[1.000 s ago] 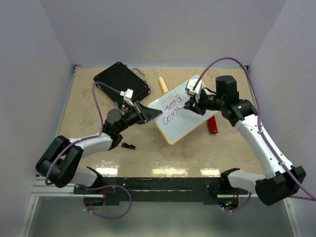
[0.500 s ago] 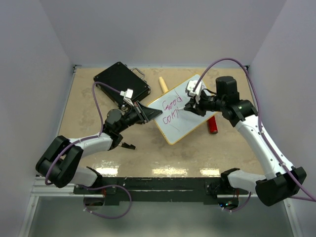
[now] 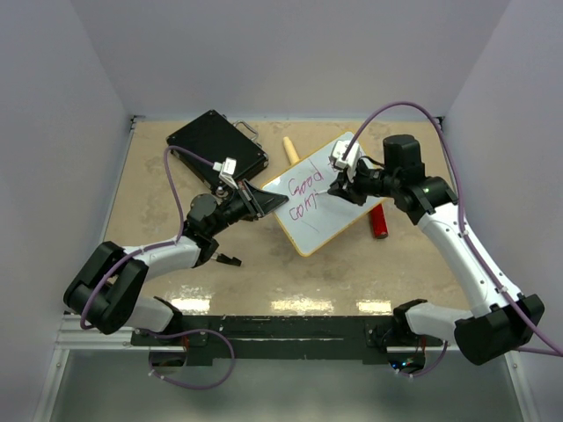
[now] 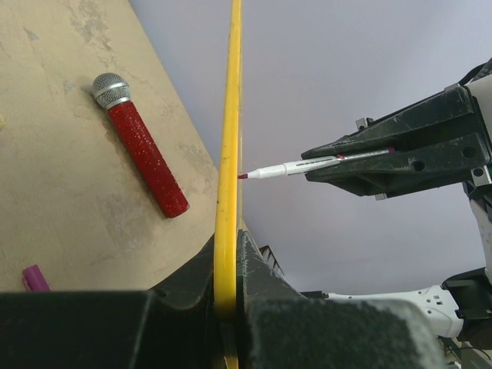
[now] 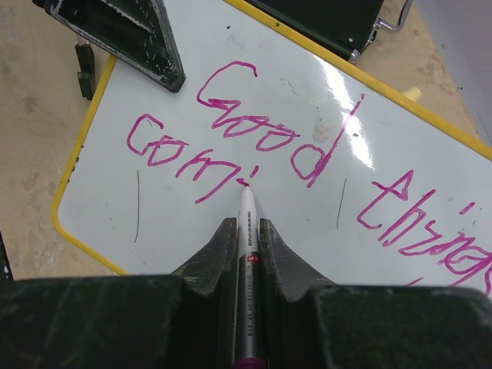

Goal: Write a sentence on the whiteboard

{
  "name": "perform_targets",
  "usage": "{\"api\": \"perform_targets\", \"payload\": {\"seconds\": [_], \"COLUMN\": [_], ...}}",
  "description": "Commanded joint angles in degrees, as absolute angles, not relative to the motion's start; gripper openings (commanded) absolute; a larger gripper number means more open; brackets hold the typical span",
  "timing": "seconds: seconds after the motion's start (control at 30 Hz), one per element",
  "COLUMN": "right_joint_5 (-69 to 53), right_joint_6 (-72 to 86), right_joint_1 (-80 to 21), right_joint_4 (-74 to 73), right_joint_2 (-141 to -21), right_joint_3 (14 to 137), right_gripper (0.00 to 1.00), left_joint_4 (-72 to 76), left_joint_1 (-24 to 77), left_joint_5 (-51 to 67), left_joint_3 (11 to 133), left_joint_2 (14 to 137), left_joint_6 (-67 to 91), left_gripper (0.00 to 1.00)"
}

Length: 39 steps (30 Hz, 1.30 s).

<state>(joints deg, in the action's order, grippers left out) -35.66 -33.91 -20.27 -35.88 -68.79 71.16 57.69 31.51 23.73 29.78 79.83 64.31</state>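
Note:
The whiteboard [image 3: 327, 227], white with a thin yellow frame, is tilted up off the table. My left gripper [image 3: 268, 200] is shut on its left edge; the left wrist view shows the yellow frame [image 4: 229, 115] edge-on between the fingers [image 4: 261, 277]. My right gripper [image 3: 339, 186] is shut on a white marker [image 5: 247, 231] whose magenta tip touches the board [image 5: 177, 231]. The sentence [image 5: 261, 131] reads "Good things" on the first line and "com" plus a short stroke on the second. The marker also shows in the left wrist view [image 4: 284, 169].
A black rectangular case [image 3: 217, 143] lies at the back left. A red microphone [image 3: 378, 221] lies right of the board, also in the left wrist view [image 4: 142, 157]. A beige stick [image 3: 290, 149] lies behind the board. A purple cap [image 4: 34, 277] is on the table. Walls enclose three sides.
The marker tip has moved slightly along the second line, adding a short stroke after "com". The left gripper and the board have held still.

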Motion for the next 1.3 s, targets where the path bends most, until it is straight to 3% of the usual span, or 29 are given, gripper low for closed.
{"api": "perform_targets", "payload": {"seconds": [0.0, 0.47, 0.8, 1.27], "right_joint_5": [-32.5, -37.4, -30.4, -33.0], "right_joint_6": [-32.5, -41.0, -35.4, -34.9], "right_joint_1": [-20.2, -21.4, -21.0, -20.3], "right_joint_4": [-34.0, -44.2, -39.4, -39.9], "right_joint_2": [-67.8, -68.4, -68.2, -70.8], "right_joint_3": [72.0, 71.1, 73.3, 77.0], "right_gripper": [0.0, 0.0, 0.0, 0.0], "left_joint_4": [67.7, 68.0, 67.9, 68.6], "left_joint_1": [31.5, 31.5, 31.5, 31.5], "left_joint_5": [24.3, 24.3, 24.3, 24.3], "left_joint_3": [33.0, 33.2, 32.8, 32.3], "left_joint_2": [78.7, 79.0, 79.0, 79.5], "left_joint_6": [65.7, 65.7, 65.6, 65.6], "left_gripper": [0.0, 0.0, 0.0, 0.0]}}
